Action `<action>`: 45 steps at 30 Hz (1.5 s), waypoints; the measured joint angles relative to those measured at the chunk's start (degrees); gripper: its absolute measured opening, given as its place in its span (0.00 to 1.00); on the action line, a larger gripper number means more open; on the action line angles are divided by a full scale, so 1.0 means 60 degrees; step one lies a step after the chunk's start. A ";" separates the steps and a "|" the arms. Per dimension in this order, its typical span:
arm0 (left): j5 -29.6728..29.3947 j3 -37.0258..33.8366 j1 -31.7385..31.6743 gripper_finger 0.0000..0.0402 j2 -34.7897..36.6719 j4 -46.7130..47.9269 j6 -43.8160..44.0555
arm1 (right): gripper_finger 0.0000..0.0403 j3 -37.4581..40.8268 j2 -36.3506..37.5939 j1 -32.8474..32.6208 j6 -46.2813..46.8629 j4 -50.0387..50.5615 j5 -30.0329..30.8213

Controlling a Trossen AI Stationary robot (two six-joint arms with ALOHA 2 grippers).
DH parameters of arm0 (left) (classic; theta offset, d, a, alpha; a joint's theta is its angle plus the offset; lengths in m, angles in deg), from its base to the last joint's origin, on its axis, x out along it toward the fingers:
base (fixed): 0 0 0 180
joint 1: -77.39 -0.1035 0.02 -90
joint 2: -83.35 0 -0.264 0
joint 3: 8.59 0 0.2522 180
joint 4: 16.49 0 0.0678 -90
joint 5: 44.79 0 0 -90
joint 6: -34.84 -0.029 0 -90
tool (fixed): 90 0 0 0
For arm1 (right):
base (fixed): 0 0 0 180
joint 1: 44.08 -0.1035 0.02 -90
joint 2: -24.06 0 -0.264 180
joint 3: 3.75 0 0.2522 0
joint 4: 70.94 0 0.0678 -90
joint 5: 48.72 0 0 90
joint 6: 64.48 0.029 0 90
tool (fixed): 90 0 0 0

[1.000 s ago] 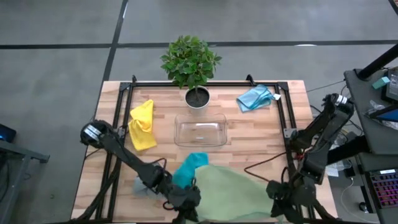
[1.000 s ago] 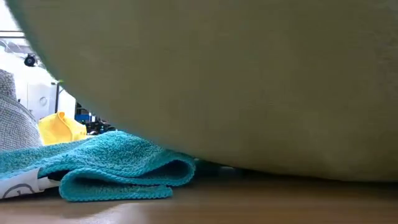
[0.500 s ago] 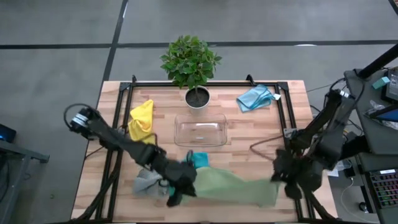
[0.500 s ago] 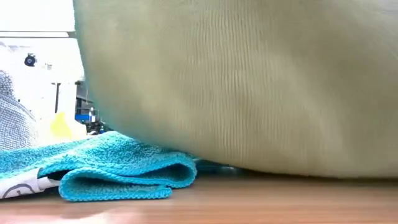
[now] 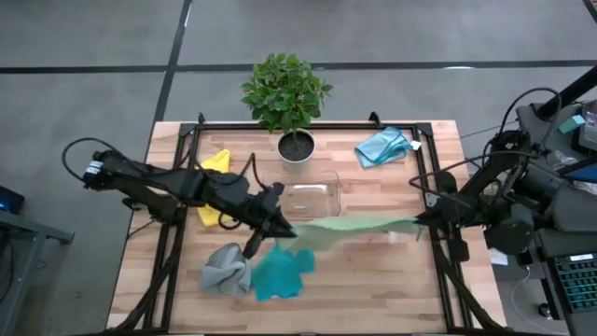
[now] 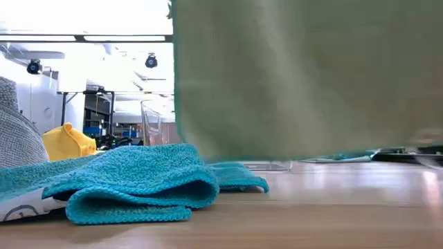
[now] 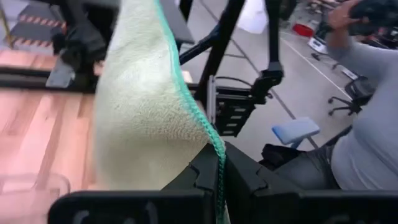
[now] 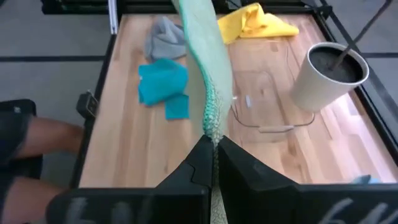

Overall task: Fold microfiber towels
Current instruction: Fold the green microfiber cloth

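Nearest the front edge of the wooden surface (image 5: 373, 280), a teal towel (image 5: 280, 273) lies crumpled just beside a bunched grey towel (image 5: 226, 269). Above them, a sage green towel (image 5: 350, 227) hangs stretched taut between both arms: the left tool (image 5: 278, 227) is clamped tight on one corner and the right tool (image 5: 422, 221) is pinched closed on the opposite corner. Behind the stretched cloth sits a clear plastic tray (image 5: 308, 194). A yellow towel (image 5: 215, 165) lies far left, a light blue towel (image 5: 384, 146) far right, flanking a potted plant (image 5: 285, 93) at the back edge.
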 joint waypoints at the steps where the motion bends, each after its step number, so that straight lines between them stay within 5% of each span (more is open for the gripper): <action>1: -0.0001 0.0000 0.0095 0.00 0.0002 -0.0045 -0.0033 | 0.02 -0.0007 -0.0009 -0.0002 -0.0013 0.0010 -0.0049; 13: -0.0146 -0.0193 0.1682 0.00 -0.1922 -0.1611 0.0258 | 0.02 0.0573 -0.0975 -0.0426 0.1204 -0.0408 -0.2440; 21: -0.0131 -0.0200 0.2393 0.00 -0.3307 -0.2425 0.2027 | 0.02 0.1948 -0.1762 -0.1112 0.2783 -0.2605 -0.4249; 32: -0.0095 -0.0200 0.2787 0.00 -0.4794 -0.2470 0.3863 | 0.02 0.5039 -0.1994 -0.1217 0.4100 -0.6725 -0.5079; 45: -0.0317 -0.0204 0.2183 0.00 -0.5491 -0.1426 0.4636 | 0.02 0.7306 -0.1813 -0.0112 0.5281 -0.6833 -0.5841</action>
